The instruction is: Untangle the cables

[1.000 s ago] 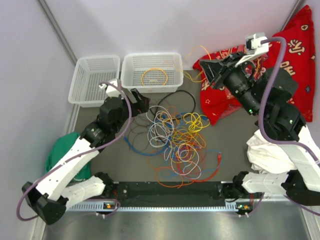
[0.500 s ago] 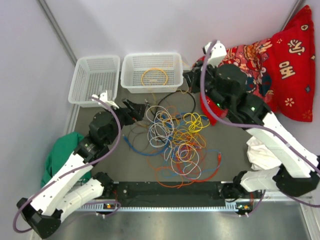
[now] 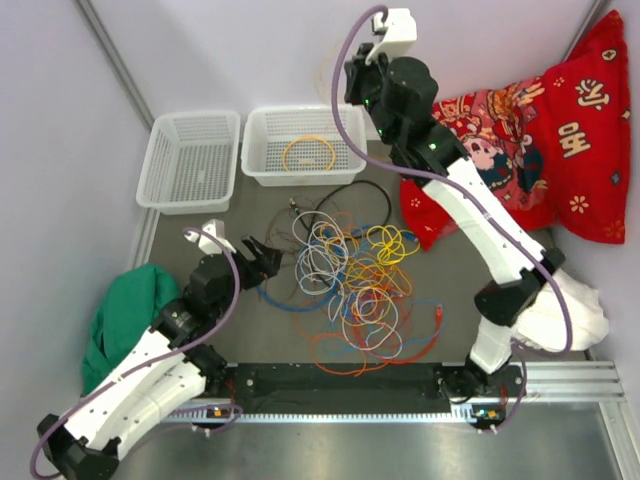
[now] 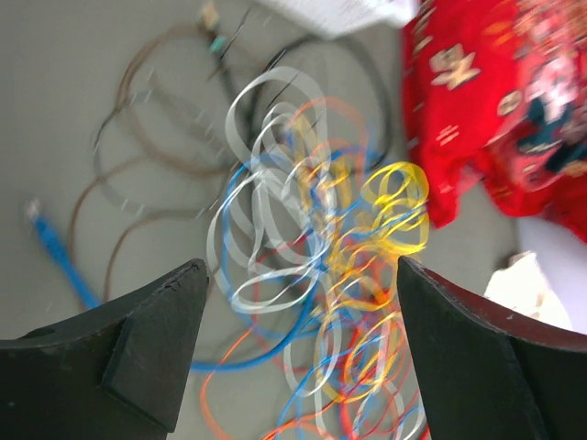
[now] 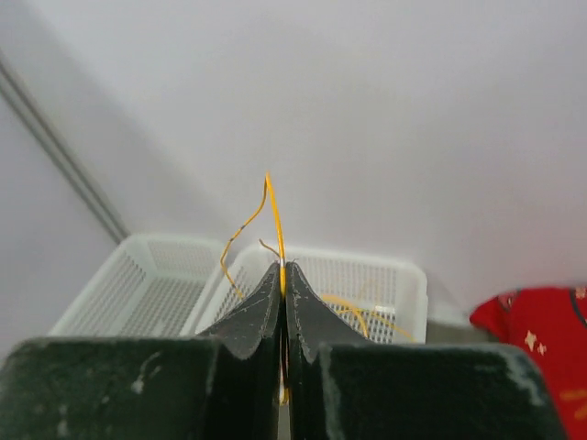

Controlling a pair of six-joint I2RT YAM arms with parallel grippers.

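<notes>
The cables (image 3: 355, 275) lie in a loose tangle of white, yellow, orange, red, blue and black loops on the grey table. My left gripper (image 3: 262, 258) is open at the tangle's left edge. In the left wrist view the blurred loops (image 4: 321, 247) show between its spread fingers (image 4: 170, 321), and my left gripper (image 4: 301, 270) holds nothing. My right arm (image 3: 400, 80) is raised high at the back. In the right wrist view my right gripper (image 5: 282, 268) is shut on a thin yellow cable (image 5: 273, 211), which sticks up from the jaws above the baskets.
Two white mesh baskets stand at the back left. The left basket (image 3: 190, 160) shows nothing inside, and the right basket (image 3: 258, 172) holds a coiled yellow cable (image 3: 308, 153). A red patterned cloth (image 3: 530, 130) is at the back right, a green cloth (image 3: 125, 310) on the left and a white cloth (image 3: 570, 310) on the right.
My right arm swung from over the red cloth to the left and slightly downward, toward the baskets, still shut. My left gripper drew back toward the near edge, beside the tangle.
</notes>
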